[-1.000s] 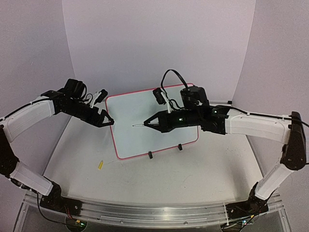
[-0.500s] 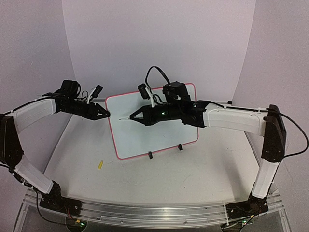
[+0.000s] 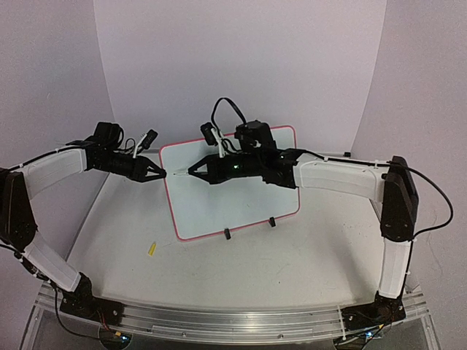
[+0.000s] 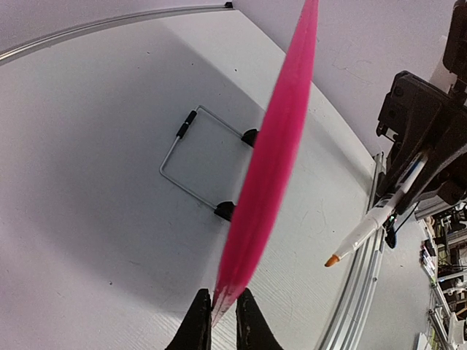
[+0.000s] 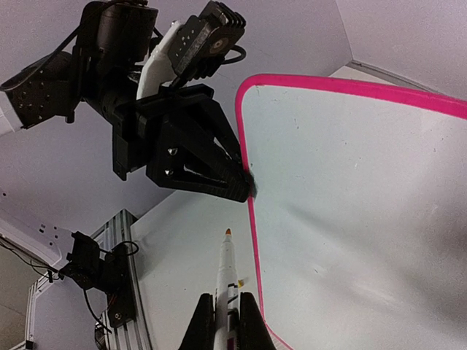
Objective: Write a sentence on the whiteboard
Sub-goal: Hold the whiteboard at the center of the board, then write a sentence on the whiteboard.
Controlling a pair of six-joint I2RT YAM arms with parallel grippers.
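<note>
The whiteboard [image 3: 241, 204] is standing at twelve o'clock from the arm bases, seemingly blank, as the left gripper [image 3: 162, 173], wide a second ago, is now pinching its pink rim at ten o'clock and the right gripper [image 3: 194, 172], clamping the marker [image 5: 228, 270], is bringing the tip near that edge for a first stroke.
</note>
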